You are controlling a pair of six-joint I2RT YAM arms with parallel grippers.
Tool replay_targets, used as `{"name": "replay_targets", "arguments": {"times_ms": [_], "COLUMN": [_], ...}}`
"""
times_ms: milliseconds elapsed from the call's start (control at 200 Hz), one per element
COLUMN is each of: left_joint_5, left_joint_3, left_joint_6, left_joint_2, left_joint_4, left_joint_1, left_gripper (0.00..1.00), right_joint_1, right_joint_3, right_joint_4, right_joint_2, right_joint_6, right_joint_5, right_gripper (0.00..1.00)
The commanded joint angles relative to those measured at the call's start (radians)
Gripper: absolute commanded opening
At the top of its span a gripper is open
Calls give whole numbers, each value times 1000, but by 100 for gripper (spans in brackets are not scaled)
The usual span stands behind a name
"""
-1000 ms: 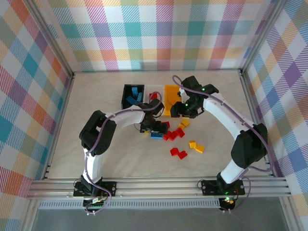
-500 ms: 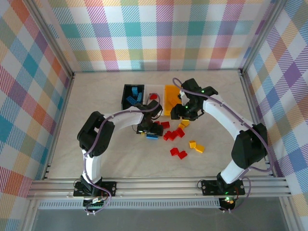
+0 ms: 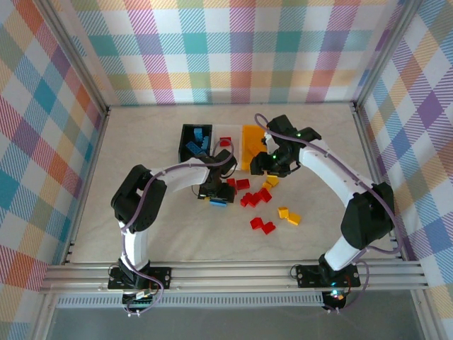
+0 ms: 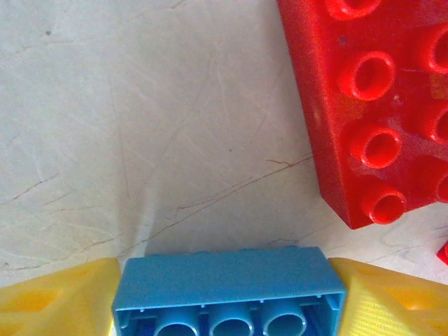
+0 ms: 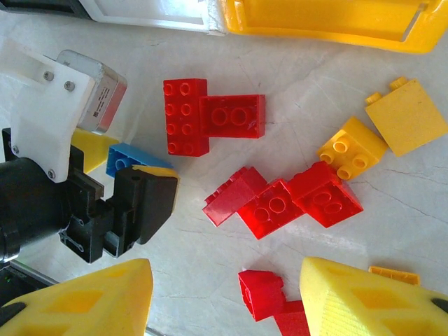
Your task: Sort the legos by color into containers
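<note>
My left gripper [image 3: 216,195] is closing on a blue lego [image 4: 227,288], lying end to end between the yellow pads [image 4: 56,301], low over the table. A red lego [image 4: 378,105] lies just beyond it. My right gripper [image 5: 224,301] hangs open above a cluster of red legos [image 5: 280,199], nothing between its fingers [image 5: 378,301]. The black bin [image 3: 195,140] holds blue legos, the white bin [image 3: 225,138] a red one, and the yellow bin [image 3: 251,145] stands beside them. Yellow legos [image 5: 350,147] lie near the yellow bin.
More loose red legos [image 3: 262,225] and yellow legos [image 3: 288,214] lie toward the front right. Both arms crowd the middle, my right gripper [image 3: 267,164] close to the yellow bin's front edge. Bare table stretches left and front.
My left gripper has shifted a little to the left, pushing the blue lego away from the red pile. The right arm has barely moved.
</note>
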Motion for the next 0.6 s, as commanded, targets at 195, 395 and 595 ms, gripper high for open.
{"name": "replay_targets", "arguments": {"times_ms": [195, 395, 595], "left_joint_5": [-13, -31, -35], "left_joint_3": [-17, 1, 83], "left_joint_6": [-25, -24, 18], "left_joint_2": [-35, -136, -219], "left_joint_4": [-31, -93, -183], "left_joint_1": [10, 21, 120], "left_gripper": [58, 58, 59], "right_joint_1": [2, 2, 2], "right_joint_3": [-18, -28, -34], "right_joint_4": [11, 27, 60], "right_joint_2": [-32, -40, -24], "right_joint_6": [10, 19, 35], "right_joint_5": [-18, -18, -40], "right_gripper": [58, 58, 58]}}
